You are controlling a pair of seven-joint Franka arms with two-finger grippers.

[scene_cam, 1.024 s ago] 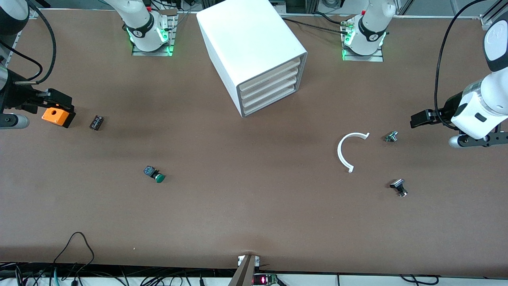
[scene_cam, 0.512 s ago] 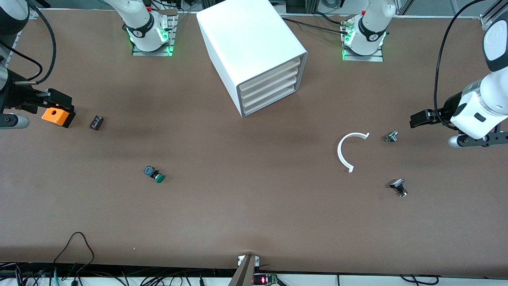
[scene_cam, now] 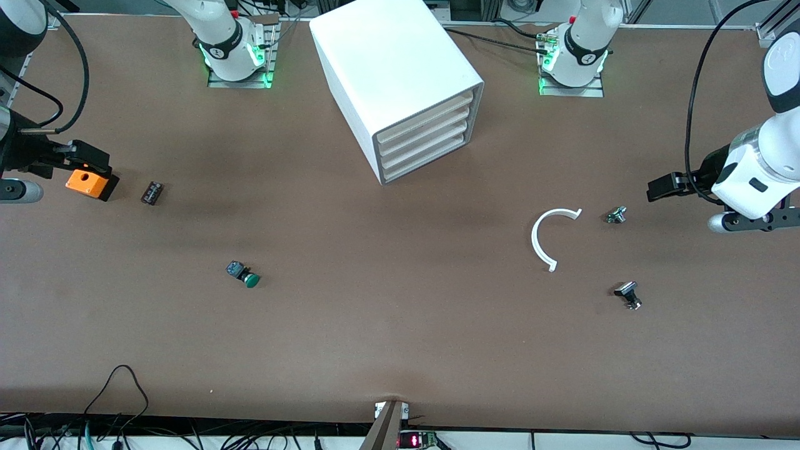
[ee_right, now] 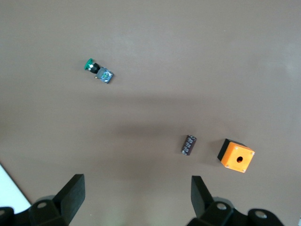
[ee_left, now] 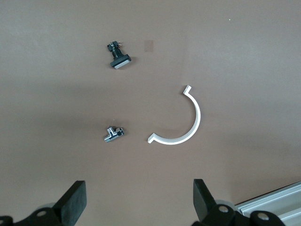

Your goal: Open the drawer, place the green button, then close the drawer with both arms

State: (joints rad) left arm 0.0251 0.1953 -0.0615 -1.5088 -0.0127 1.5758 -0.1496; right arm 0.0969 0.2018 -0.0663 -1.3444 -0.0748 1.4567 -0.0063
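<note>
A brown table (scene_cam: 400,350) fills the front view, with two white robot arms based along its top edge. A big white cabinet (scene_cam: 390,69) stands upper centre, angled, its four cream drawer fronts facing the lower right of the frame; the lowest drawer (scene_cam: 428,161) is closed flush like the three above it. The left arm (scene_cam: 765,150) enters from the right edge of the frame, and its left tool (scene_cam: 664,186) hangs over bare table at centre right, fingers spread wide and gripping nothing. The right arm (scene_cam: 12,125) enters from the left edge, and its right tool (scene_cam: 87,159) hangs over the orange box (scene_cam: 87,182) at centre left, its fingers likewise spread apart and empty. A white half-ring (scene_cam: 550,234) lies right of centre, with a small silver part (scene_cam: 616,215) just beside it toward the frame's right edge and a black-and-silver knob (scene_cam: 628,295) lower down in the frame. A little dark block (scene_cam: 152,192) lies near the orange box. The button (scene_cam: 243,274), green cap and dark body, lies on its side on open table in the lower left of centre, well apart from the cabinet and both tools. In the right wrist view the button (ee_right: 98,70) shows at upper left, the orange box (ee_right: 236,156) at lower right.
</note>
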